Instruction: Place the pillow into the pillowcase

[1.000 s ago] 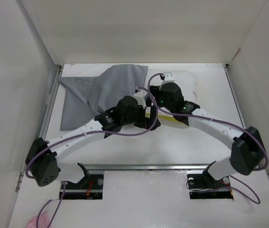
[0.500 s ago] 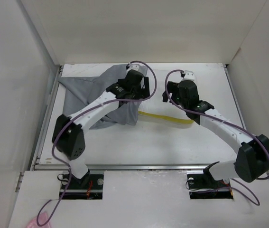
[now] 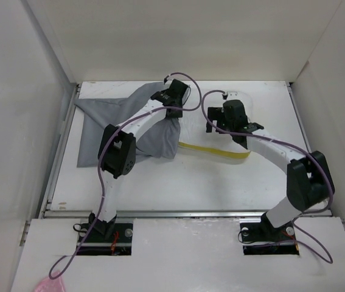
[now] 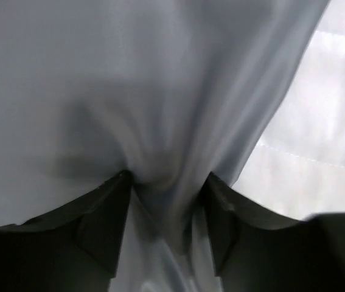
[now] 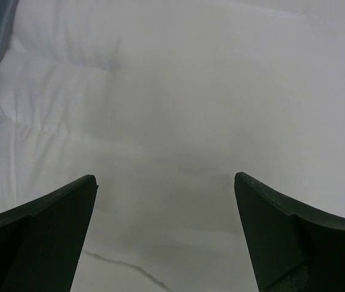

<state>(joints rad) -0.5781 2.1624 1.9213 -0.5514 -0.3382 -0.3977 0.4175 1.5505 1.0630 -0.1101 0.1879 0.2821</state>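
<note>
My left arm (image 3: 137, 125) rises from its base at the near-left corner and bends sharply at the elbow over the near part of the pillowcase (image 3: 102, 131). Its forearm stretches diagonally away and to the right across the grey cloth. The wrist ends at the sack's far right corner, tipped downward. There my left gripper (image 4: 166, 228) is pinched on the pillowcase. A bunched fold of grey fabric runs down between my two dark fingers (image 4: 102, 231), and creases fan out from the pinch. Just right of that fold the white pillow (image 5: 178, 97) shows.

My right arm (image 3: 275, 149) climbs from the near-right base to an elbow held out to the right. From there the forearm angles toward the centre and away from me, so the wrist sits over the pillow. My right gripper (image 5: 166, 225) points down at it, fingers spread wide, with only the quilted white surface beneath them. Whether the tips touch it I cannot tell.

The pillow lies on the table (image 3: 178, 182) in the far right half, with its yellow trim (image 3: 218, 152) along the near edge. Its left end meets the right edge of the pillowcase, but I cannot tell whether any of it sits inside. The pillowcase lies wrinkled across the far left of the table.
</note>
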